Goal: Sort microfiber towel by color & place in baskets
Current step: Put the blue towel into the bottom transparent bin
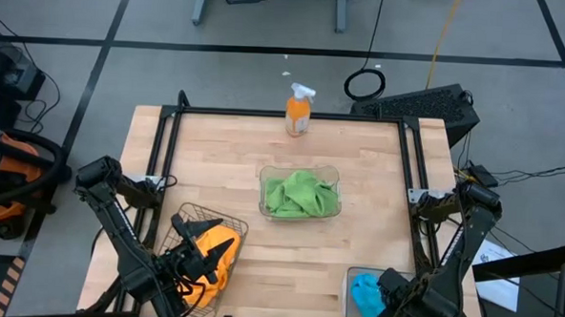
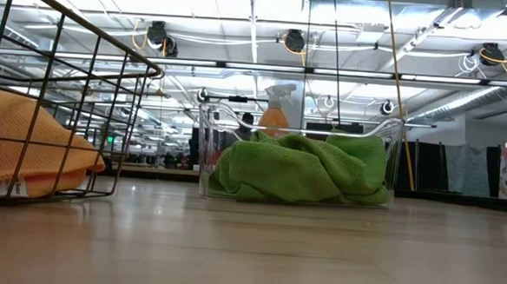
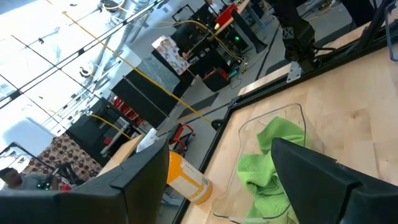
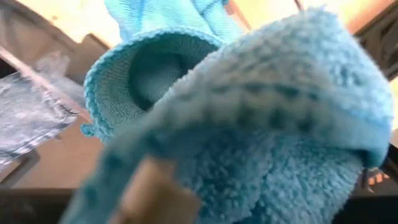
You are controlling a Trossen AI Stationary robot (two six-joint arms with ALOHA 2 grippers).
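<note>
Right gripper sits over the blue towel in its bin, jaw state unclear, sorting by color; left gripper gapes empty over the orange towel.

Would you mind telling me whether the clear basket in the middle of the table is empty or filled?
Filled: the middle clear basket holds bunched green towels that rise almost to its rim.

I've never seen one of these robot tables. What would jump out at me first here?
Probably the colours: a heap of green towels in a clear basket at the table's middle, orange-yellow towels in a wire basket under the left gripper, and blue towels in a clear basket by the right gripper at the near right corner. An orange spray bottle stands at the far edge.
</note>
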